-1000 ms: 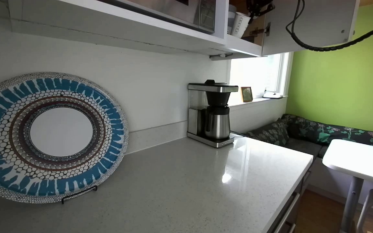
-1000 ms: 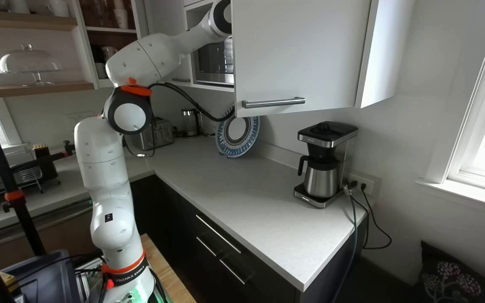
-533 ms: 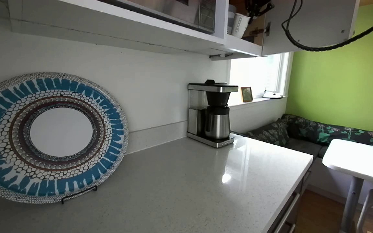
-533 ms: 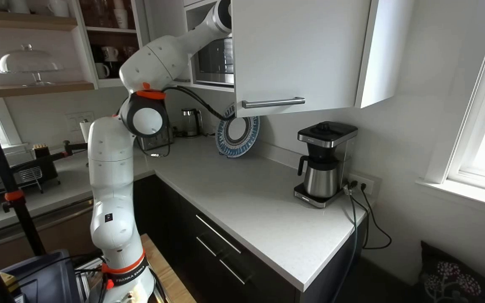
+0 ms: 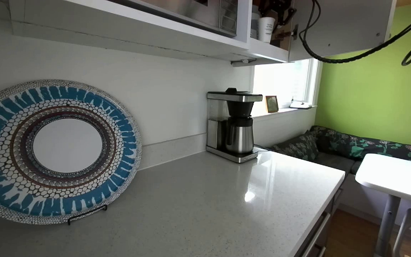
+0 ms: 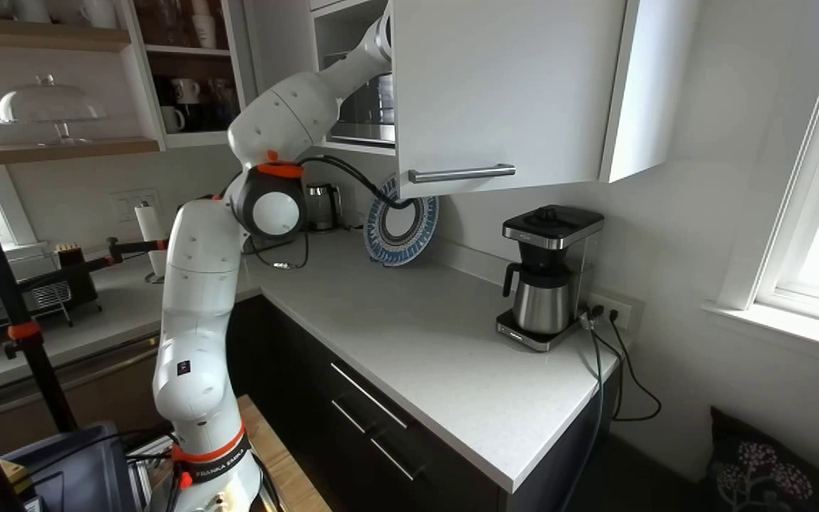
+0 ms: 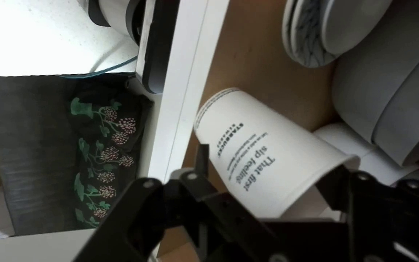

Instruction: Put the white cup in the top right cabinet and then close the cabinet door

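The white cup (image 5: pixel 266 29) is inside the top right cabinet (image 7: pixel 249 62), close to the front edge of its floor, and in an exterior view it looks about upright; probably it has this place because the bowls (image 7: pixel 376 83) fill the deeper part. In the wrist view, the gripper (image 7: pixel 268 173) has its two fingers (image 7: pixel 202 160) well apart, one beside the cup's wall, the other overlapping its mouth; whether either touches, I cannot tell. Such a wide spread suggests that the step in hand is letting go, although a finger near the rim could tip the cup. The cabinet door (image 6: pixel 509 92) stands open, which gives the arm (image 6: pixel 274 121) its way in, so closing it must wait, I think.
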`<act>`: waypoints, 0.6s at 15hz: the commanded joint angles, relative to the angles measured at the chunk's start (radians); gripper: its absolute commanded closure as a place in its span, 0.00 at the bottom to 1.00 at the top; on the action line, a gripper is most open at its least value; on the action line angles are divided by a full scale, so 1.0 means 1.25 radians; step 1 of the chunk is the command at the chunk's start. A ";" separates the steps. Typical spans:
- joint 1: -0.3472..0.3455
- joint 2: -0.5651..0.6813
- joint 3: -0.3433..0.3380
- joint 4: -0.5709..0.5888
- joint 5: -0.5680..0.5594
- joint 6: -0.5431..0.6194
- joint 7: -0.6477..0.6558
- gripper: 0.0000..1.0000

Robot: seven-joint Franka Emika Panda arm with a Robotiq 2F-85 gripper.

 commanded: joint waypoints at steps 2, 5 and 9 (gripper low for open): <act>-0.008 0.038 0.010 0.075 0.046 0.037 0.008 0.00; -0.014 0.038 0.013 0.086 0.080 0.063 -0.005 0.00; -0.025 0.021 0.010 0.088 0.109 0.059 -0.039 0.00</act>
